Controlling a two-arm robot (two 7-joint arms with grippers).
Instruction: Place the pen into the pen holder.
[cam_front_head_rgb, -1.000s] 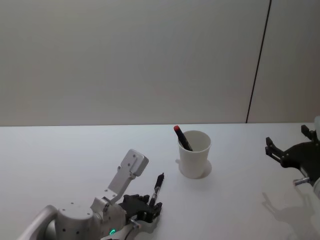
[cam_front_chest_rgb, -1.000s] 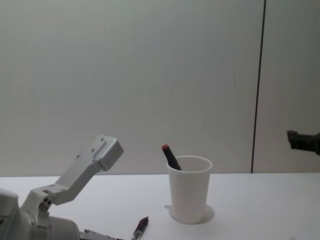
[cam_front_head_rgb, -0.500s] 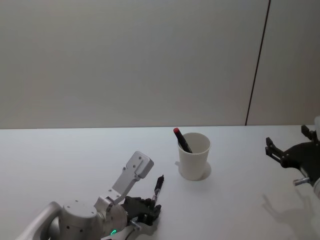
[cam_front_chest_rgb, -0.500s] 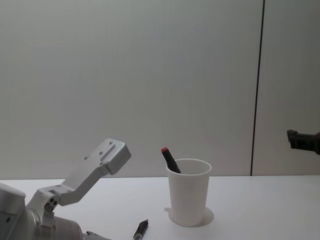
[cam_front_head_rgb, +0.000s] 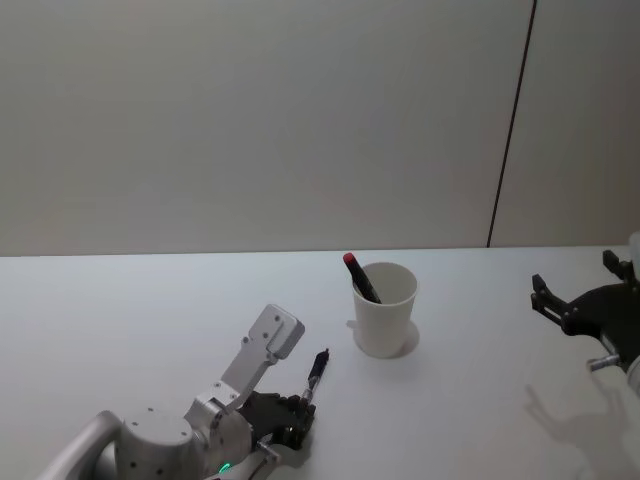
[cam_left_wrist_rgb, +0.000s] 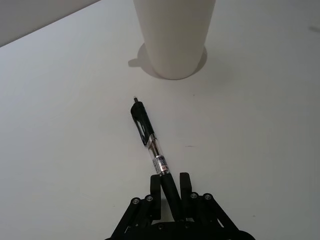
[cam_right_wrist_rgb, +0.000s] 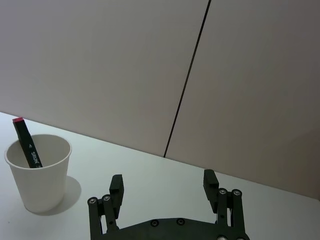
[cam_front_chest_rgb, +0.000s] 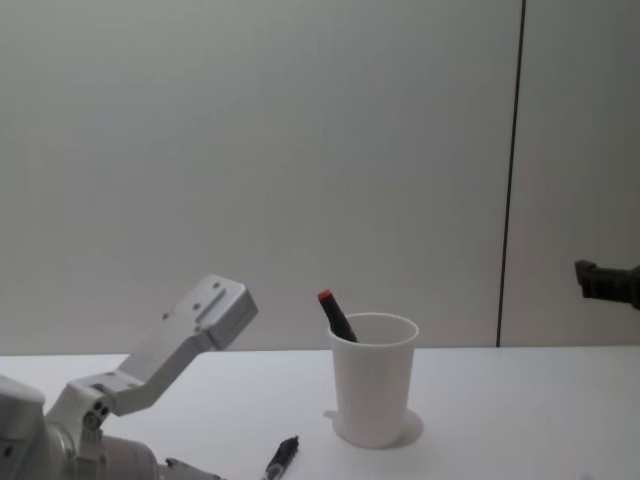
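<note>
**Reference.** Clock directions are read on the bench (cam_front_head_rgb: 150, 320) in the head view, with 12 o'clock pointing away from the robot.

**Pen holder.** The pen holder (cam_front_head_rgb: 385, 310) is a white paper cup. It stands upright on the bench, near the middle. A red-capped marker (cam_front_head_rgb: 360, 278) stands inside it. The marker leans toward 10 o'clock, and its cap rises above the rim.

**Pen.** The pen (cam_left_wrist_rgb: 150, 142) is black with a clear middle section. It lies at the 7 o'clock side of the pen holder, apart from it. Its long axis runs toward 1 o'clock. The clip end faces the base of the pen holder. In the chest view the pen (cam_front_chest_rgb: 282, 457) tilts, with the clip end higher. Whether any part of it touches the bench cannot be told.

**Left end effector.** The left end effector (cam_left_wrist_rgb: 170, 182) sits low over the bench at the near edge, at 7 o'clock from the pen holder. Its fingers (cam_left_wrist_rgb: 157, 192) are closed on the rubber grip end of the pen, one on each side. The rest of the pen projects forward, free of the fingers.

**Right end effector.** The right end effector (cam_right_wrist_rgb: 163, 179) hangs above the bench at 3 o'clock from the pen holder, well apart from it. Its fingers are spread wide and hold nothing.

**Background.** A plain wall with one dark vertical seam (cam_front_head_rgb: 510, 130) stands behind the bench.
</note>
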